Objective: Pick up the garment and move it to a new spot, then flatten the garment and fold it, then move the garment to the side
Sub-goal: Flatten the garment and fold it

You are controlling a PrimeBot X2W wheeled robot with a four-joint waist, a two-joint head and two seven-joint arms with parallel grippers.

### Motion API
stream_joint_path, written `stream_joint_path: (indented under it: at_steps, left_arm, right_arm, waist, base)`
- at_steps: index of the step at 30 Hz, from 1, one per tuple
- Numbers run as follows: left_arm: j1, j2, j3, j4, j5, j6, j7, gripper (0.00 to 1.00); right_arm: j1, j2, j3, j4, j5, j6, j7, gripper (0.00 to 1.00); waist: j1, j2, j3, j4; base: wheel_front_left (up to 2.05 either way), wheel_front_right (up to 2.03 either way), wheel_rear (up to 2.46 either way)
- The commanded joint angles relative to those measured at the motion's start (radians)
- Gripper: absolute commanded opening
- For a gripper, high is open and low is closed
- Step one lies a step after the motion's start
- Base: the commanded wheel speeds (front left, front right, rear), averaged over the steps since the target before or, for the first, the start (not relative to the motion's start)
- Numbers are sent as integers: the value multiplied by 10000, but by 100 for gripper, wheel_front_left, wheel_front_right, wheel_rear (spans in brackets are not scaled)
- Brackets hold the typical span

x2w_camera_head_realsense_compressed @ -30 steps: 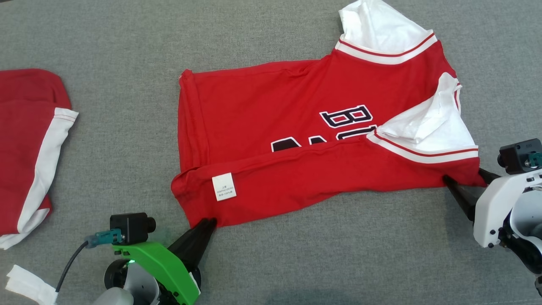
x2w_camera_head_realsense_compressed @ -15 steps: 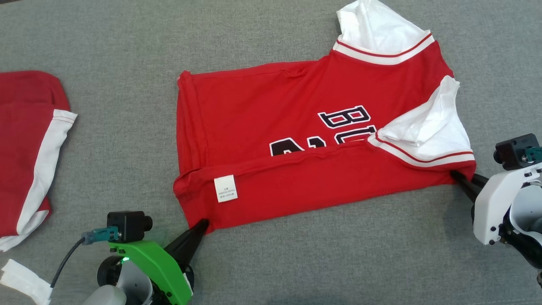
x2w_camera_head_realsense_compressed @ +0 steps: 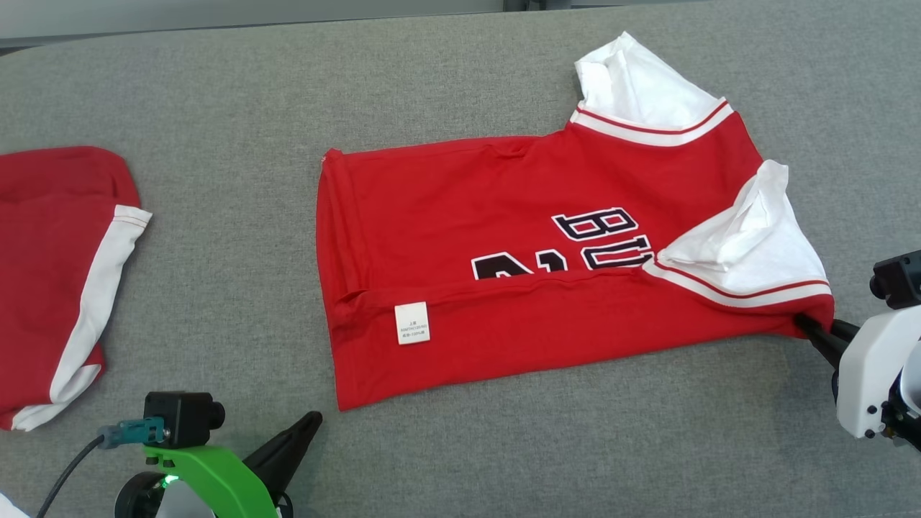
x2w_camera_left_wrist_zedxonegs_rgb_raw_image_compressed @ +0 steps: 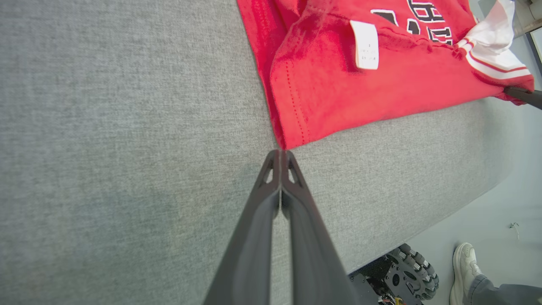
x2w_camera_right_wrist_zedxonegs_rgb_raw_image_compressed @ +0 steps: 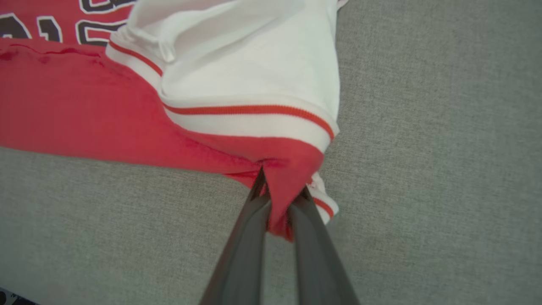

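A red jersey with white sleeves and black lettering lies on the grey table, its near long edge folded over so a white care label faces up. My right gripper is shut on the jersey's red corner below the near sleeve; the right wrist view shows cloth pinched between the fingers. My left gripper is shut with nothing in it, its tips just short of the jersey's hem corner and not touching it.
A second red-and-white garment lies at the table's left edge. The table's far edge runs along the top. In the left wrist view, the table's near edge, a wheeled base and a person's shoe show.
The left gripper has moved off the hem corner and drawn back toward the near left. The right gripper has closed on its corner. The head camera has shifted, showing the table's far edge.
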Motion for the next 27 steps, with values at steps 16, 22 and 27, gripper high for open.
stream_joint_path:
  at_steps: [16, 22, 27]
  left_arm:
    - [440, -149, 309, -331, 981, 1224, -1241, 100]
    - [995, -400, 354, -571, 1187, 1647, -1955, 100]
    - [706, -655, 132, -197, 1107, 1496, -1766, 100]
  right_arm:
    - [406, 508, -810, 108, -1212, -15, -1018, 100]
    - [1154, 829, -1329, -258, -1873, -15, -1699, 100]
    - [1156, 1150, -1179, -345, -1978, -15, -1512, 100]
  waist:
    - [0, 0, -860, -101]
    - [0, 0, -1502, -142]
    - [0, 0, -1192, -221]
  base:
    - [0, 0, 0]
    - [0, 0, 0]
    - [0, 0, 0]
